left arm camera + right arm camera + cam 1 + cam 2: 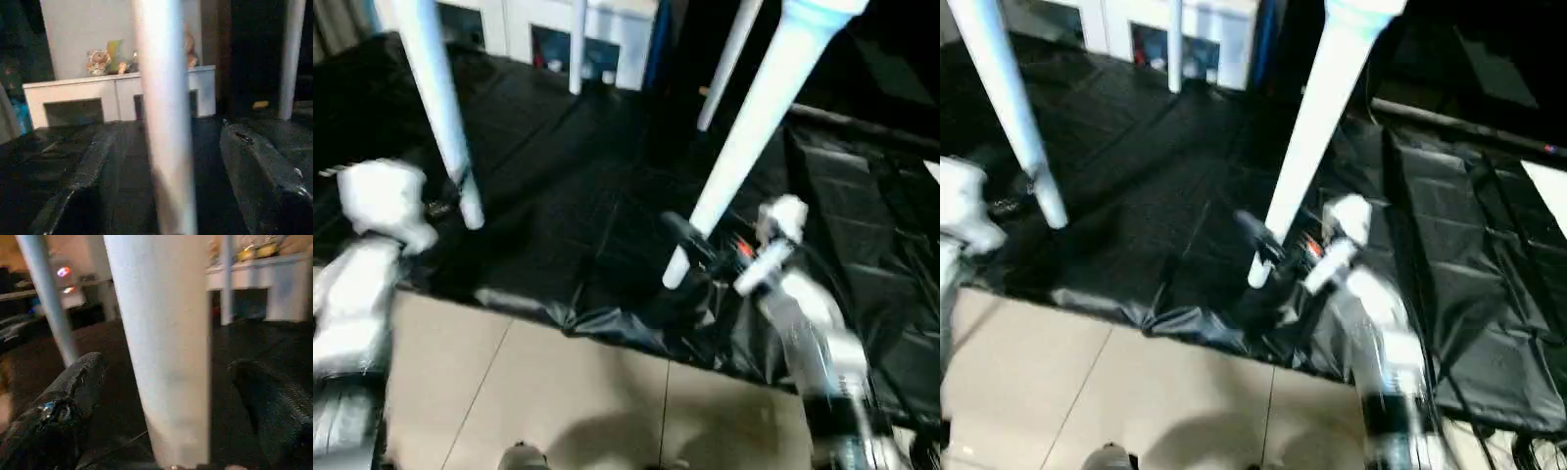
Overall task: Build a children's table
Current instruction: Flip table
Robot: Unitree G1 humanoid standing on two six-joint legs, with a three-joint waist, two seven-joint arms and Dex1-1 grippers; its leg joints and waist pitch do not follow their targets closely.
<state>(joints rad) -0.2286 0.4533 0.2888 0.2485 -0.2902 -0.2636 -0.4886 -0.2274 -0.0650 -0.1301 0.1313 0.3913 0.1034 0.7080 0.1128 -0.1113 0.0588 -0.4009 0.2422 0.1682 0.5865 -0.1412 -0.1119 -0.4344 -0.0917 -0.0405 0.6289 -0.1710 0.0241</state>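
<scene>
I see the children's table (773, 108) standing on its four legs on the black sheet (558, 196), so assembly looks finished; both the left end effector (161, 205) and the right end effector (171, 431) stand open around legs, gripping nothing.

Lighting: dim overall, with the dark sheet (578, 196) swallowing most detail; faint sheen along its creases. Pale floor tiles (548, 392) at the near edge moderately lit, carrying a soft shadow at centre. White table legs (759, 127) read brightest, slightly bluish, nearly blown out. Far white cabinet (117, 93) evenly lit. Blur: motion smear throughout both head views, heaviest on the silver forearms (822, 362). Wrist views: nearest leg (161, 347) soft, out of focus; background sharper.
</scene>
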